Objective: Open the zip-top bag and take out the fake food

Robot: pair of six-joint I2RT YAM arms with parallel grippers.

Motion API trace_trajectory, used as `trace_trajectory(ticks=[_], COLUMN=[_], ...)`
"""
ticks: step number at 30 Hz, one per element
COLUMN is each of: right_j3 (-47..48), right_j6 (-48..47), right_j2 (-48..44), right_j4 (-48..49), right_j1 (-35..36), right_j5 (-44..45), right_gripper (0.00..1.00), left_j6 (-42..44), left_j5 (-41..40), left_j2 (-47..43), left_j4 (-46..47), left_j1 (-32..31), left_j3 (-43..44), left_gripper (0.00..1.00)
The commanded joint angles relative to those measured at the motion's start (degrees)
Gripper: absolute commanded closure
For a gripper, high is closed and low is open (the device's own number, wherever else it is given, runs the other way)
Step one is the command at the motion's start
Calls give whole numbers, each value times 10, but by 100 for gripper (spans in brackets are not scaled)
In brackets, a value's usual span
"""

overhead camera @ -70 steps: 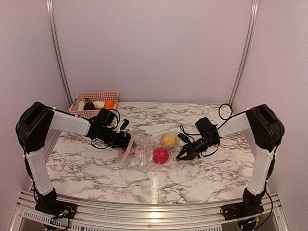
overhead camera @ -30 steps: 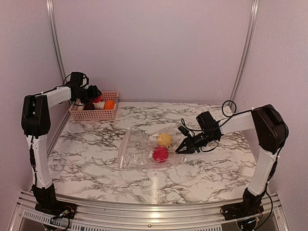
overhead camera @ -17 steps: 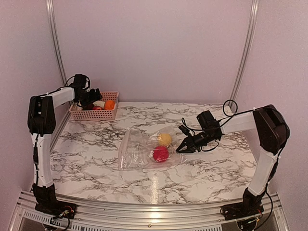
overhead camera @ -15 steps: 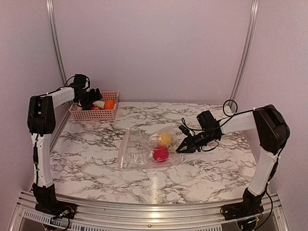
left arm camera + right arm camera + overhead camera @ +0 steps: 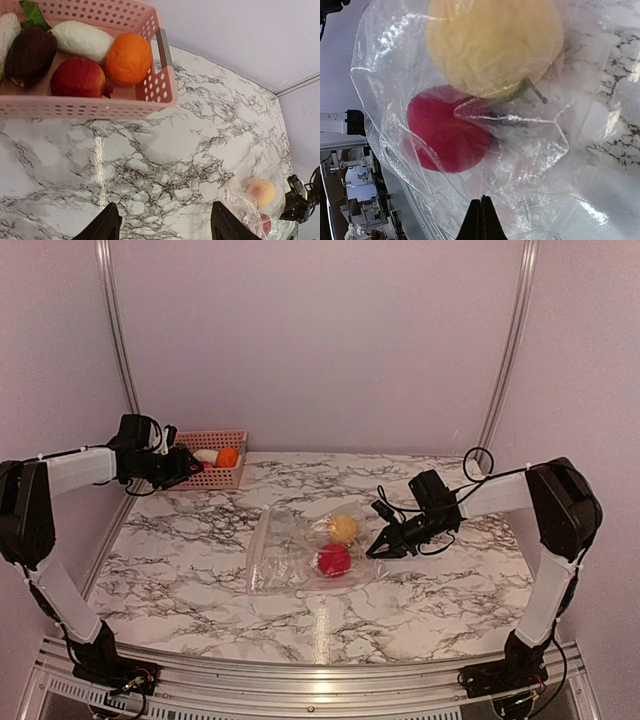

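Work surface: marble-pattern table [image 5: 200,560], white with grey veining, enclosed by pale lilac walls [image 5: 320,340]. Metal rails [image 5: 112,330] run up both rear corners. The zip-top bag [image 5: 280,560] lies flat at centre frame and contains a yellow fake fruit [image 5: 345,529] and a red fake fruit [image 5: 333,560]. Right gripper [image 5: 378,548]: fingers pressed together, pinching the bag's right edge. Left gripper [image 5: 167,227]: fingers apart, empty, above the table near the pink basket [image 5: 75,106] at upper left, which holds further fake food [image 5: 128,59].
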Motion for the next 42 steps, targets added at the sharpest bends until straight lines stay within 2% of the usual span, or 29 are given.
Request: trace_trajectory(ticks=[1,5,9,15,21,32,38,42], right_j3=[1,2,10,14,15,29,39,47], right_j6=[-13,-24,-39,-52,-57,-45,-24,-15], right_j2=[10,30,46,62,76,80,88,96], right_j4=[-2,-9,-21,-31,-30,-26,-11,-4], right_j1=[-3,-2,0,5,11,26,39,54], right_j5=[13,16,21,34,41,39,32,33], right_gripper=[100,100,100,100,100,100,100,100], left_j6=[-15,-50,-89,-121,-102,-98,-109,-113], left_j5=[74,85,85,71,97,124,138,144], left_j2=[-70,-114,-122,-81,-1,79,127,143], left_j4=[52,89,154,210,213,246,265,274], left_j1=[-29,-90,-163,-219,-263,-330,-347,-351], left_j3=[-142,-235,-287,-287,-243,-185,-163,-149], left_gripper=[46,56,61,66,69,66,66,58])
